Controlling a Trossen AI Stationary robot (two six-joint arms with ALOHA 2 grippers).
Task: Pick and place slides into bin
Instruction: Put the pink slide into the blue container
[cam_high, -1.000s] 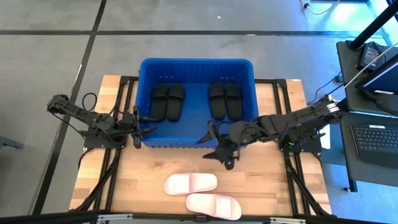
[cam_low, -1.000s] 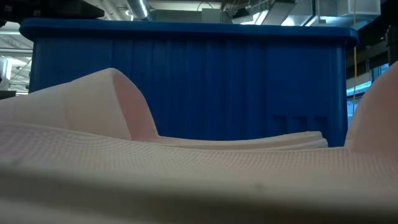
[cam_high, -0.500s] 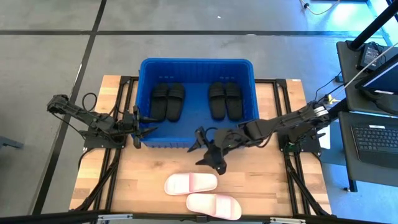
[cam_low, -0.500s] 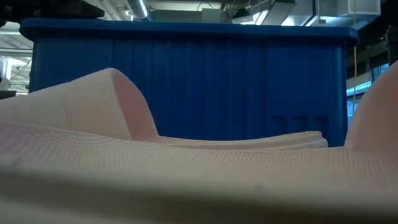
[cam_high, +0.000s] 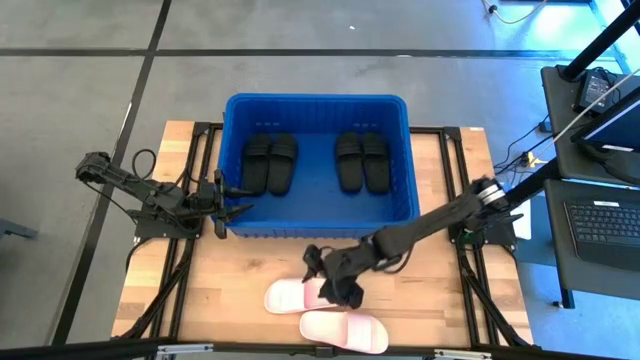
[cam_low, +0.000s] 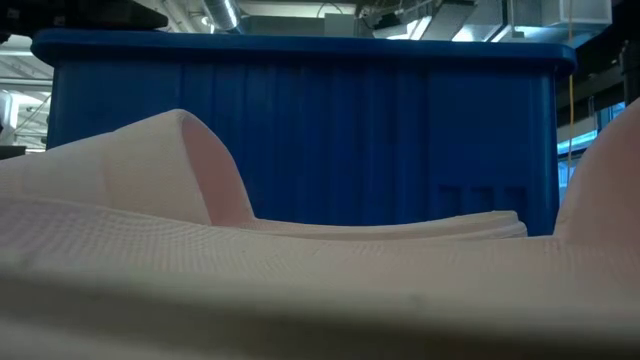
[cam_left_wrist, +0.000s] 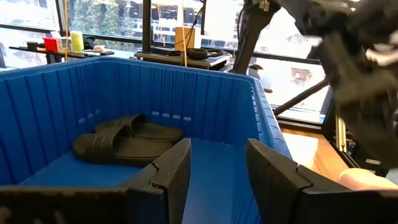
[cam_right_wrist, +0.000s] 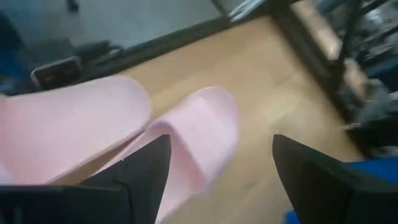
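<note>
- the large rectangular blue plastic bin with ribbed walls sits at the upper centre of the high view, on the light wooden table; four matte black slide sandals lie inside it as two pairs, one pair left of centre and the other pair right of centre.
- two pale pink slide sandals with wide straps are still out on the table at the lower centre of that view: the upper pink sandal and the lower pink sandal, lying close side by side.
- the right gripper reaches diagonally from the right edge down to the upper pink sandal's right end, its fingers spread wide and holding nothing (its wrist view shows the sandal between the fingers, not yet pinched).
- the left gripper waits at the bin's left wall, partly open and empty.
- risks, as i judge them: the sandals lie so close that a finger could land on the lower one or nudge it toward the table's lower edge; a pinch on the sole's rim rather than the strap could slip on lifting; a low carry could catch the bin's near rim.
</note>
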